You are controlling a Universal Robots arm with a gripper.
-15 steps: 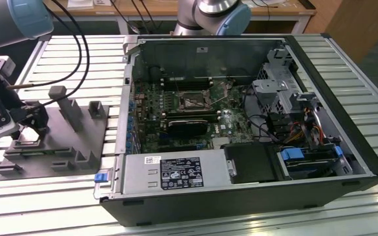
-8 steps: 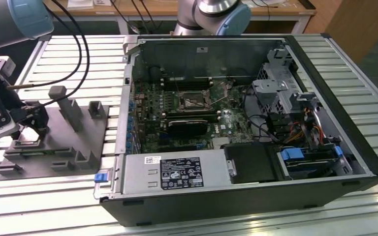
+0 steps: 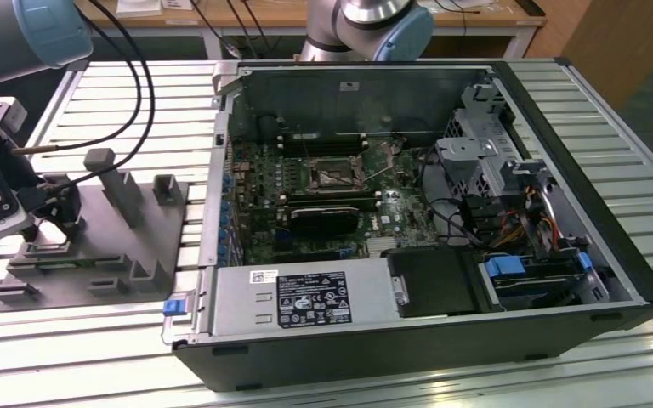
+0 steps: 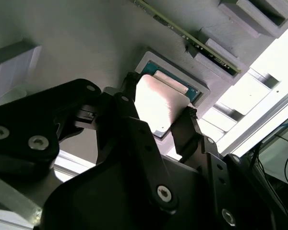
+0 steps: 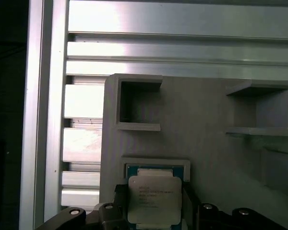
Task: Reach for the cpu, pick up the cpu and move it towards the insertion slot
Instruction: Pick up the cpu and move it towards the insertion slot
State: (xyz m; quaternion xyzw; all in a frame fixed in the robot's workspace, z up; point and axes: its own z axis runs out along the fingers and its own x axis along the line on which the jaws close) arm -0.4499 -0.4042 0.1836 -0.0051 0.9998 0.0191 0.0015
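With the gripper (image 3: 31,228) low over the grey fixture block (image 3: 99,259), near the table's edge on the exterior view's left, the step in hand reads as the pick-up. The reach is done and the carry is not yet begun.

- Gripper (image 4: 160,98): fingers (image 4: 189,129) narrowed to the chip's width and set against two opposite edges of the chip (image 4: 156,105). It holds nothing else.
- Chip (image 5: 153,199): silvery top up, over its shallow square pocket (image 5: 156,163) in the fixture block. Cannot tell whether it is raised clear of the pocket or resting in it.
- Judgement: the hold is on thin edges only, so the next move calls for a straight, level rise. A tilt could catch a corner on the pocket rim or let the chip slip.

Around, working outward:
- Other open pockets (image 5: 134,103) in the block, near the chip's own.
- Upright posts (image 3: 116,183) on the block stand between the gripper and the computer case. The arm's cables (image 3: 133,93) hang above them.
- The slatted metal table (image 3: 99,357) carries both block and case.
- Case (image 3: 576,170): lies open side up, well apart from the chip. Its side wall (image 3: 222,170) faces the block. I judge that wall the main thing in the way.
- Socket (image 3: 332,174): shiny frame, dark centre, mid-board toward the case's far wall. A long black card (image 3: 324,217) lies just beside it on the camera side, so there is little room to stray.
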